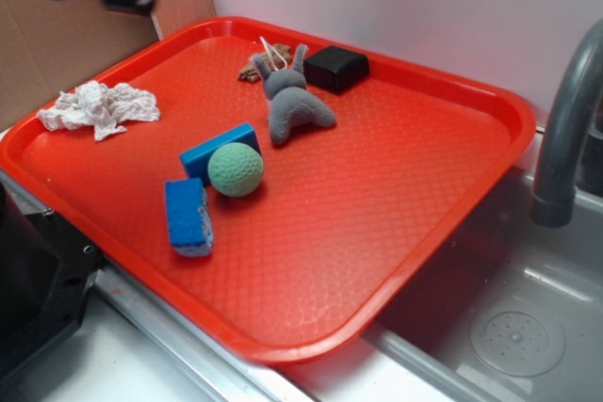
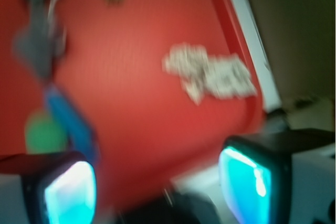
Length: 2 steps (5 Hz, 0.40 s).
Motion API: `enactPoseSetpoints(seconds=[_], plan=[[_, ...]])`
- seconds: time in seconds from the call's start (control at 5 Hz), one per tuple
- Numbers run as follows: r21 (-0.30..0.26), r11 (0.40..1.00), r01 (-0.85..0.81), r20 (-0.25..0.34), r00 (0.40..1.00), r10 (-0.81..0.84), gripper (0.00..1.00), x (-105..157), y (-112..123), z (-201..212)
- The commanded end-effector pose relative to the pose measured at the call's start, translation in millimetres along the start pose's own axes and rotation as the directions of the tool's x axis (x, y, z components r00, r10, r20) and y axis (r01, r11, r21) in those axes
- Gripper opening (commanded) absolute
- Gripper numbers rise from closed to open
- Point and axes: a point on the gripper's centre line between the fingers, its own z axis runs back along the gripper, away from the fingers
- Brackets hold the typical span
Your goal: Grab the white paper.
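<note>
The red tray (image 1: 452,152) holds the white paper (image 1: 99,107) at its left rim, long axis running along that rim, well apart from the green ball (image 1: 236,169), blue blocks (image 1: 189,216) and grey plush (image 1: 292,101). The gripper (image 2: 157,182) hovers above the tray's edge, fingers spread wide, empty.

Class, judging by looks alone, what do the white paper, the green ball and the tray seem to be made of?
White paper: thin tissue, matte, crumpled with ragged edges.
Green ball: probably foam or rubber; dull, dimpled surface.
Tray: likely hard plastic; glossy red, fine textured grid.

On the tray (image 1: 452,91), the paper (image 1: 99,108) lies left, well apart from the ball (image 1: 236,169) and plush toy (image 1: 292,101)
</note>
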Motion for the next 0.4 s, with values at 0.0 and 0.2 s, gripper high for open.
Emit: enactPoseSetpoints(seconds=[0.0,0.2], plan=[[-0.129,0.859,-0.496,0.259,0.819,0.512,1.0,8.8,64.7,-13.6],[-0.146,0.7,-0.699,0.139,0.686,0.714,1.0,-1.1,83.5,-32.1]])
